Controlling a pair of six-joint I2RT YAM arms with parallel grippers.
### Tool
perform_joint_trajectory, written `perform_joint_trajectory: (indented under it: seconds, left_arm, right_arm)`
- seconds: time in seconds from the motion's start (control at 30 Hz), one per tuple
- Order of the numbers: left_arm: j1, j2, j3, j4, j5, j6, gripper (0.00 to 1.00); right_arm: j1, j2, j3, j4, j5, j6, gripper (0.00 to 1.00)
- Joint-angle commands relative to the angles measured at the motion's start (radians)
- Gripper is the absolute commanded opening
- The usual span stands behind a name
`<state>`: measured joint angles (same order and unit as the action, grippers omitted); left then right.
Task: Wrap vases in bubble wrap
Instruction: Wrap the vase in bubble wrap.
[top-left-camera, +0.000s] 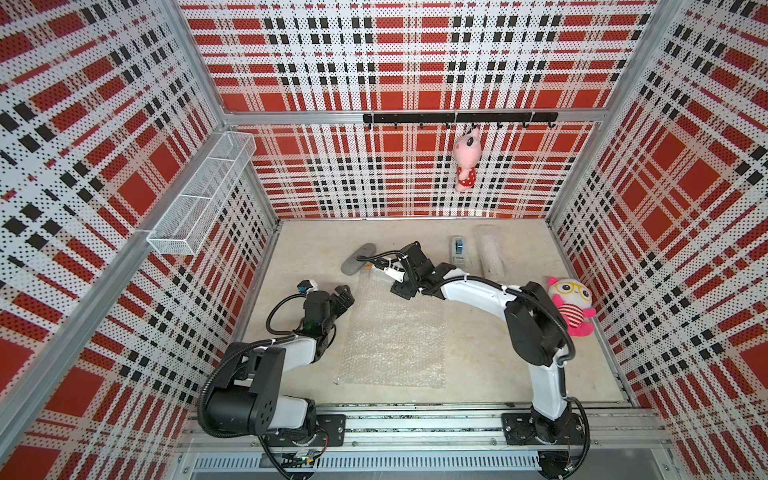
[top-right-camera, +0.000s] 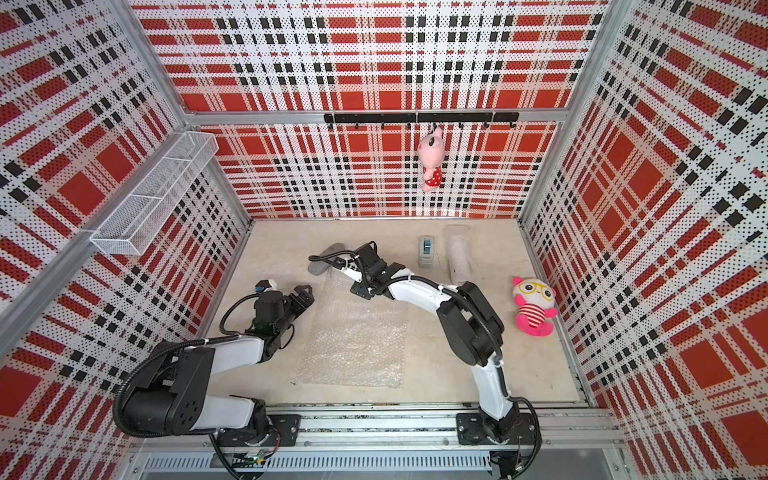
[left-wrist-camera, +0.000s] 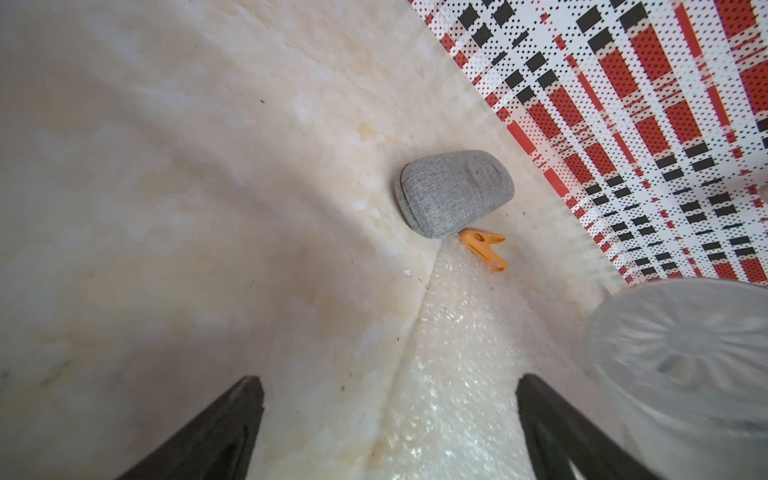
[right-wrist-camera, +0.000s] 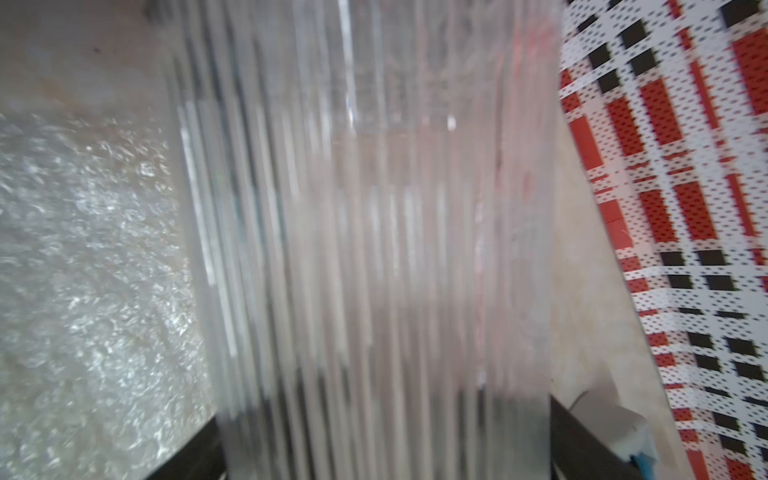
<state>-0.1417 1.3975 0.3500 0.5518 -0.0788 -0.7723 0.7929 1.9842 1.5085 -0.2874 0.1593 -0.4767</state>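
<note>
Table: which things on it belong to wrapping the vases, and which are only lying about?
For the job: ribbed vase, flat bubble wrap sheet, rolled bubble wrap bundle, probably tape dispenser.
Lying about: grey case, orange clip, plush toy.

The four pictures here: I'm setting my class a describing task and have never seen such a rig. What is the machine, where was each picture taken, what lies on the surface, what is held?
It is a robot with two arms, each ending in a two-fingered gripper. Both top views look down on the booth from nearly one spot; the other two come from cameras on the arms' wrists. On the table lie a bubble wrap sheet, a rolled bundle of bubble wrap, a grey case, a tape dispenser, an orange clip and a plush toy; a second plush toy hangs on the back wall. The right gripper grips a ribbed vase at the sheet's far end. The left gripper is open and empty.
</note>
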Motion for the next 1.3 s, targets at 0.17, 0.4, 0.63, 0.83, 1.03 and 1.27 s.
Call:
perform_joint_trajectory:
  seconds: [0.17, 0.4, 0.63, 0.83, 1.03, 1.27]
  left_arm:
    - [0.015, -0.047, -0.003, -0.015, -0.052, 0.007, 0.98]
    - [0.018, -0.042, 0.000, -0.016, -0.048, 0.007, 0.98]
    - [0.020, -0.031, 0.002, -0.016, -0.040, 0.007, 0.98]
    - [0.019, -0.034, 0.003, -0.016, -0.041, 0.007, 0.98]
    - [0.021, -0.035, 0.002, -0.016, -0.036, 0.007, 0.98]
    - [0.020, -0.028, 0.005, -0.016, -0.033, 0.008, 0.98]
  right_arm:
    - [0.134, -0.108, -0.190, 0.141, 0.017, 0.006, 0.56]
    - [0.169, -0.100, -0.265, 0.143, -0.010, -0.016, 0.56]
    - [0.169, -0.083, -0.248, 0.156, 0.002, -0.035, 0.59]
    - [0.169, -0.044, -0.239, 0.165, -0.005, -0.047, 0.63]
    - [0.169, -0.005, -0.263, 0.181, 0.016, -0.057, 0.80]
    - [0.168, -0.044, -0.283, 0.190, 0.019, -0.050, 0.97]
